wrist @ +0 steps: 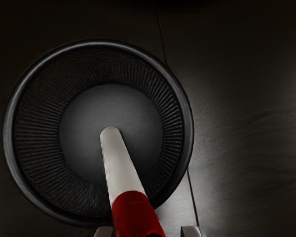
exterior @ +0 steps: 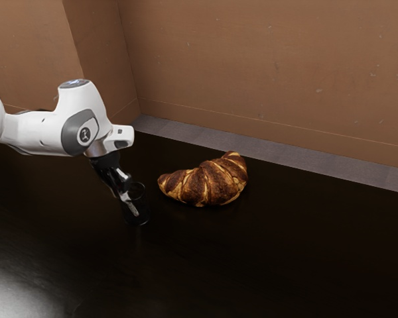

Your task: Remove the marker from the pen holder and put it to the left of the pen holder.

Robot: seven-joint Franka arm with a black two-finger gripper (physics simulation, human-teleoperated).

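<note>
The red-and-white marker (wrist: 135,212) is flanked at its red end by the spread fingers of the gripper (wrist: 147,231), nearer one; its length is slanted down into the black pen holder (wrist: 187,133). Centring is probably needed.

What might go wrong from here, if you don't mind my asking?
The marker leans across the holder, so a skewed pull could catch the rim and tip it. My gripper is close to that rim and might nudge the holder. The marker looks round, so it may roll once laid down.
</note>
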